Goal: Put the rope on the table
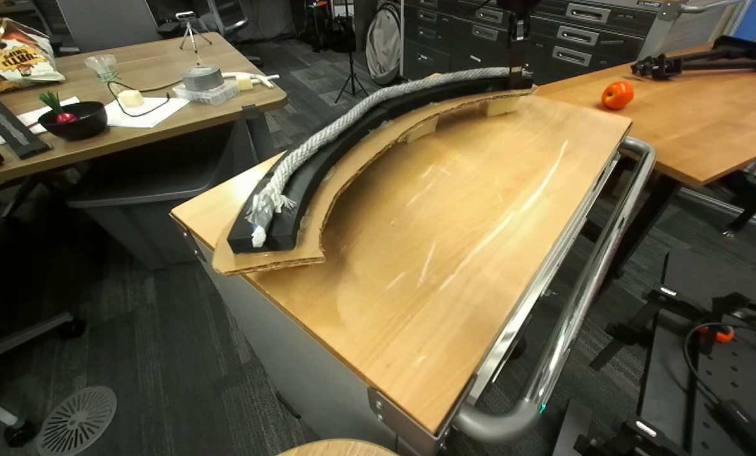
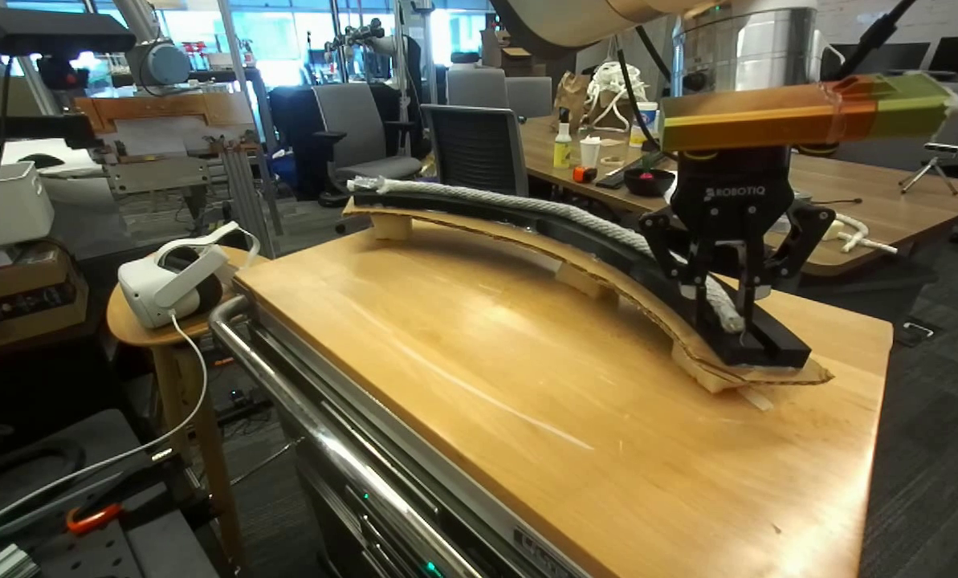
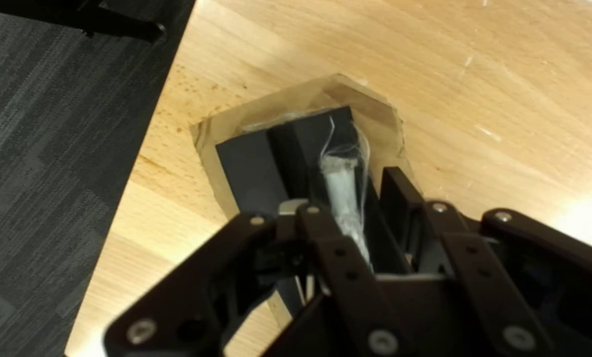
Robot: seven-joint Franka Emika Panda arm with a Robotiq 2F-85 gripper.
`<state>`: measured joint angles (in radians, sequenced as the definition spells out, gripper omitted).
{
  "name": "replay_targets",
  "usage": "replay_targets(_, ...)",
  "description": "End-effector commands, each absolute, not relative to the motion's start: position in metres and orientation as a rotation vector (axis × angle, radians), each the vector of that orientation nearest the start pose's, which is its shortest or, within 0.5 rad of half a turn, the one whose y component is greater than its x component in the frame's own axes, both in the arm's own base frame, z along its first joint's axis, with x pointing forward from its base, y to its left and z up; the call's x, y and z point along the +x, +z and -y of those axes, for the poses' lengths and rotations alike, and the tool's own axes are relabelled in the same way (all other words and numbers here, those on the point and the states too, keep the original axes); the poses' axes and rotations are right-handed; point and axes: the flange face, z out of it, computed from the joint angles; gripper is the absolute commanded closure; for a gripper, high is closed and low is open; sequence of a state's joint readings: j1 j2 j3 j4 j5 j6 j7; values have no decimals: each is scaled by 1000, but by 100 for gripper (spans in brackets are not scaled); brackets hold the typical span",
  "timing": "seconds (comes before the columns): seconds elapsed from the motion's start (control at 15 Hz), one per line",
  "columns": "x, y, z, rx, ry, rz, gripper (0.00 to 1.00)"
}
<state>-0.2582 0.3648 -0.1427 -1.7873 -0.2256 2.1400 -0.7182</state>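
Nearest your wrist camera is the gripper (image 2: 724, 315), its fingers partway apart, one on either side of the rope (image 2: 559, 212) close to its end; I can't tell whether they press on it. Your rope lies along the top of a curved black strip (image 1: 308, 183), frayed at one end. The strip sits on cardboard (image 1: 343, 174), and pale blocks (image 1: 422, 130) prop that up on the table (image 1: 454, 240), so all three stand between your rope and the wood. The tabletop is glossy, light brown and scratched, with a thick metal rail (image 1: 568, 342) along one long side. Near it you have another table (image 1: 701, 120) with what looks like a tomato (image 1: 617, 95), and a desk (image 1: 156, 63) bearing a chip bag (image 1: 26, 57), a black bowl (image 1: 73, 121) and a small tripod (image 1: 192, 35). In an exterior view a white headset (image 2: 169, 277) rests on a round stool (image 2: 125, 331) beside the rail, with office chairs (image 2: 358, 120) farther back. Dark carpet (image 1: 194, 380) covers the floor, and a drawer cabinet (image 1: 612, 38) stands behind.
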Motion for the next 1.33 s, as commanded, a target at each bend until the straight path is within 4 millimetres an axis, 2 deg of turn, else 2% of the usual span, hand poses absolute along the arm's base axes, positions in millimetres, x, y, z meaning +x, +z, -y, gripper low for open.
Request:
replay_targets(0.0,590,365,257,-3281,190,717,84)
replay_targets(0.07,589,367,255,-3293,186,728,84)
replay_targets(0.13,589,368,252,-3310,187,736,43)
replay_targets(0.2,590,369,250,-3318,190,742,42)
replay_targets(0.53,594,373,245,-3353,202,761,4)
replay_targets(0.6,594,373,245,-3352,203,765,1)
replay_targets(0.67,595,373,245,-3355,203,760,38)
replay_targets(0.8,597,373,245,-3351,205,762,35)
replay_targets(1.2,598,373,249,-3333,216,753,81)
replay_targets(1.27,597,373,249,-3332,216,754,85)
